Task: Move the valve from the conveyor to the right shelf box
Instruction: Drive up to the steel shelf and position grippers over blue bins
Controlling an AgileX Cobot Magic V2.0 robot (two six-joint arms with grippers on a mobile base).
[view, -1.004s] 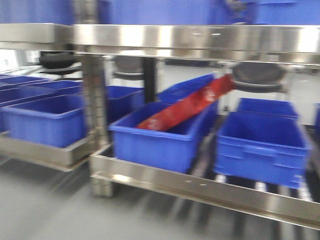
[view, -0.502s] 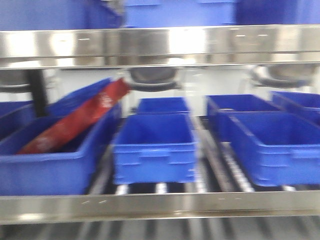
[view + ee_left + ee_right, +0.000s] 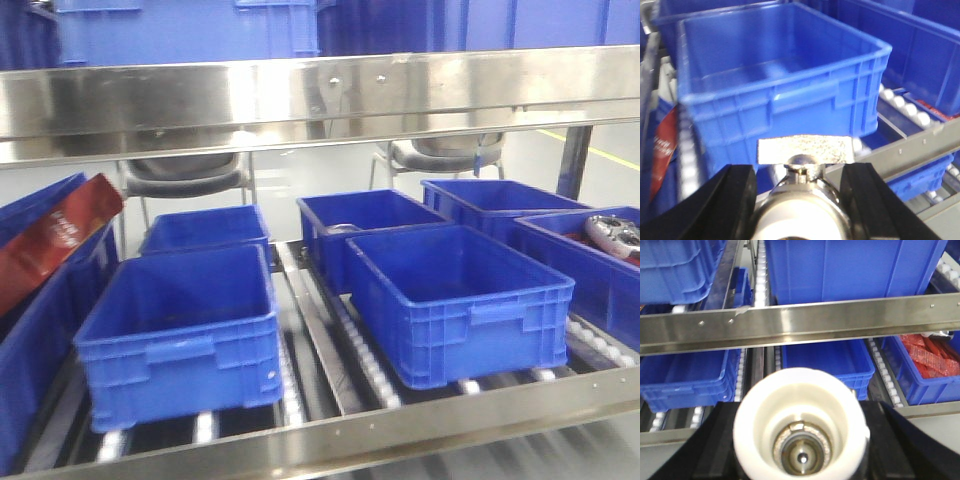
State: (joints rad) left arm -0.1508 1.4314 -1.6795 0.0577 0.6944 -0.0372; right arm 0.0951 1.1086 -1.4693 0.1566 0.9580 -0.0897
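Valve [image 3: 807,200] sits on the near side of the shelf's steel front rail [image 3: 920,145], in the air and not in any box. It is clamped in the left pincer [image 3: 800,175]. Black fingers [image 3: 735,200] press both sides of its grey metal body. A flat speckled metal tab [image 3: 805,150] and a rounded screw head are on top, with a whitish part at the bottom edge of the view.

Right pincer [image 3: 801,412] is likewise clenched, on a white-collared fitting [image 3: 802,405] with a metal core, seen end-on. It is also on the near side of the rail, just below it in the right wrist view.

Just beyond the rail are two blue boxes up front, the left box [image 3: 180,335] and the right box [image 3: 460,300], both on white roller tracks [image 3: 365,365]. Rear boxes [image 3: 365,215] stand behind them. Far right beyond the rail is an end box [image 3: 600,285] with metal parts [image 3: 615,235] inside.

Far left beyond the rail a red packet [image 3: 50,240] leans tilted out of a box. It has whitish print, too blurred to read. The left wrist view also catches red packaging [image 3: 662,150] with white cursive lettering, unreadable.

Below the rail, on the lower level, a lower box [image 3: 920,385] holds red packs [image 3: 930,355]. Above the rail is the upper steel beam [image 3: 320,95] with top boxes [image 3: 190,30] on it. Behind the shelf are grey chairs [image 3: 185,175].
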